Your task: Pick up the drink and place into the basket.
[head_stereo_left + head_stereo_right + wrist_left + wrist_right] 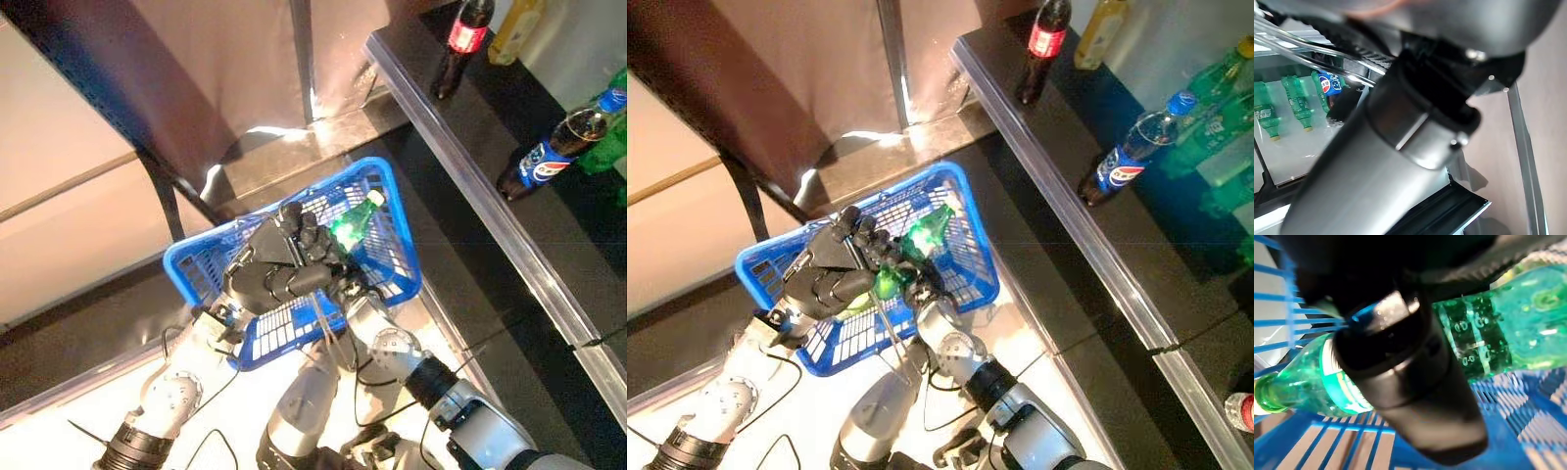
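Observation:
The blue basket point(392, 211) is raised in front of me. My left hand point(257, 279) is shut on its thin wire handles point(323, 318). My right hand point(312, 240) reaches into the basket from the lower right and is shut on a green drink bottle point(355, 217). The bottle lies tilted inside the basket, its white cap toward the far rim. In the right wrist view my thumb point(1410, 382) lies across the green bottle point(1508, 328), just above the basket's blue grid floor point(1327, 445).
A dark shelf point(460, 147) with a metal front edge runs along the right. On it stand a red-labelled cola bottle point(460, 39), a blue-labelled cola bottle point(549, 152), a yellow drink point(514, 29) and green bottles point(1225, 88). A dark slanted post point(167, 201) stands to the left.

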{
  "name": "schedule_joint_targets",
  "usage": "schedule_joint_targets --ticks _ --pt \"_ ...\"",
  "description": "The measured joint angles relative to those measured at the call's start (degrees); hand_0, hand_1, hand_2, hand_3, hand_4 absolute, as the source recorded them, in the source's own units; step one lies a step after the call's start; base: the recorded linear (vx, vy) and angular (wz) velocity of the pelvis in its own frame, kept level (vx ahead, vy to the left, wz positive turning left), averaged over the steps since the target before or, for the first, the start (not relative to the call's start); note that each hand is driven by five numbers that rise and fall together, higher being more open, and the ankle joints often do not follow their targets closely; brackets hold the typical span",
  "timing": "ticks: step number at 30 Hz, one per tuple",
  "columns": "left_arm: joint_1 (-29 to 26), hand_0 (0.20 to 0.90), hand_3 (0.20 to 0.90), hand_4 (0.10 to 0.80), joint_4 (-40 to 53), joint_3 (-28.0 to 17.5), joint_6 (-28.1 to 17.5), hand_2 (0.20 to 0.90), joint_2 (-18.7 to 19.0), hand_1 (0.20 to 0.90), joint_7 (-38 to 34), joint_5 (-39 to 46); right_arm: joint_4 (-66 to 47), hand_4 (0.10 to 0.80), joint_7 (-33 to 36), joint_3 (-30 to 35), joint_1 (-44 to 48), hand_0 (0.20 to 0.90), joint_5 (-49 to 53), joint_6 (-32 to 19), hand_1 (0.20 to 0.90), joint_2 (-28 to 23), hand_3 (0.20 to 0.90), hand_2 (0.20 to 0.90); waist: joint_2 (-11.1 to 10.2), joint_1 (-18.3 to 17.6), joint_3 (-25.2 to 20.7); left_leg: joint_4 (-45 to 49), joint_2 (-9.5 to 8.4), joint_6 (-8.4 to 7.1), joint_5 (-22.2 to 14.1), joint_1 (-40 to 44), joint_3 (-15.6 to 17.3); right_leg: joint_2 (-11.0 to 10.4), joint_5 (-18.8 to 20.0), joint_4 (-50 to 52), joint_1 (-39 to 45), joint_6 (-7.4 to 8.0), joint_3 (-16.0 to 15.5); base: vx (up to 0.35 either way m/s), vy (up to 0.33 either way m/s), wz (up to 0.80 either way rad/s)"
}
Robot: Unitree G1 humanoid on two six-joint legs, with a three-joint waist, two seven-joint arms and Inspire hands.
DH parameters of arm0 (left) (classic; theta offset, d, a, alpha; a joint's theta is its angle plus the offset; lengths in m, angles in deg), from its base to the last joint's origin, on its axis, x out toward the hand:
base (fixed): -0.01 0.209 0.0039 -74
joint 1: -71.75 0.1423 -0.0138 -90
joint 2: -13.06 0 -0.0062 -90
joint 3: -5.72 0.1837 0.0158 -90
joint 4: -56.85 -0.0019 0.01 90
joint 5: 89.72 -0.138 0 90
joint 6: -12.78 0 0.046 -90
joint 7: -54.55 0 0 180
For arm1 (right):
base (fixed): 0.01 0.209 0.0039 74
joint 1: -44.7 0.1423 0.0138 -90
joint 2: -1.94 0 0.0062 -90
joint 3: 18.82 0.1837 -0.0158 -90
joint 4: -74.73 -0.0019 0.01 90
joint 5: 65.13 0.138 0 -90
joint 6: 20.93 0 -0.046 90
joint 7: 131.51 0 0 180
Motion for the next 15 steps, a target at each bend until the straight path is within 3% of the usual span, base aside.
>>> schedule_joint_targets --ticks 4,15 --pt "0.00 0.300 0.200 0.100 0.00 0.04 0.07 0.300 0.84 0.300 0.04 0.00 0.08 0.100 -4.35 2.17 1.88 0.300 11.22 -0.71 0.300 0.76 0.200 0.300 0.00 0.16 0.00 0.23 -0.83 0.32 -0.17 -0.06 0.01 -0.67 -0.10 0.14 0.08 0.40 -0.10 0.041 0.045 0.02" --pt "0.01 0.300 0.200 0.100 0.00 0.06 0.18 0.300 2.69 0.300 2.75 1.60 3.55 0.100 -4.76 3.53 2.42 0.300 17.36 2.32 0.300 1.41 0.200 0.300 0.03 1.17 0.02 1.75 -2.81 1.55 -0.96 -1.10 -0.12 -2.72 -0.36 0.43 0.47 1.47 -1.46 0.022 0.026 0.05"
